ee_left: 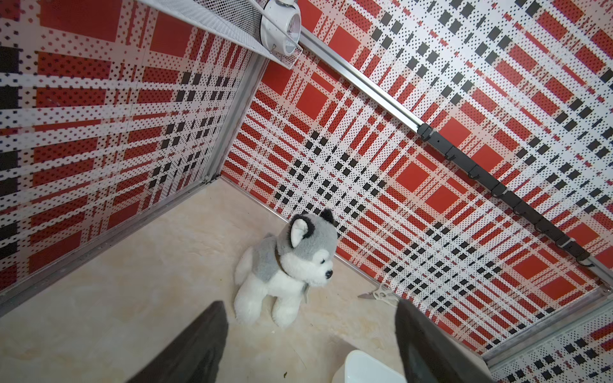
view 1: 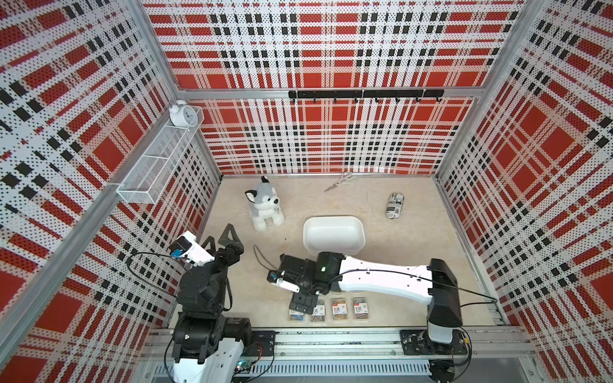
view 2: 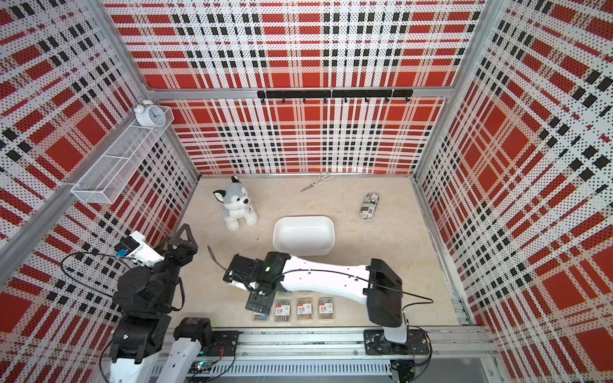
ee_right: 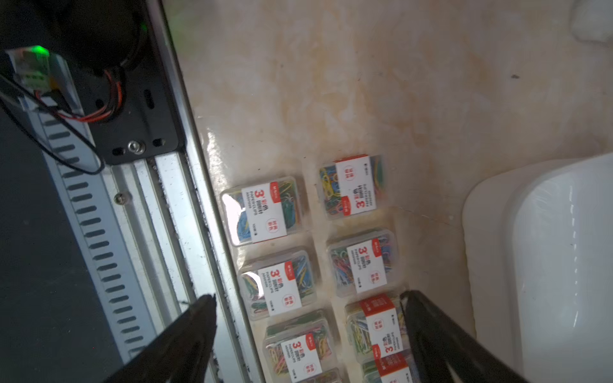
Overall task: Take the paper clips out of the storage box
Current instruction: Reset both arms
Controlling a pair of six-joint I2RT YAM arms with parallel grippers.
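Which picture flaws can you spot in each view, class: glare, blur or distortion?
Right wrist view: white glare patches on two paper clip cases, and the storage box looks washed out. Left wrist view: the fingers of the left gripper are soft, the plush dog sharp. Both top views: the wide lens splays the walls outward.

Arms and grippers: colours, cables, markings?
The left arm is mostly black, with a white lower link. The right arm has a long white link, black joints, a green light and a black cable alongside. Black tapered fingers on left gripper and right gripper. No readable markings.
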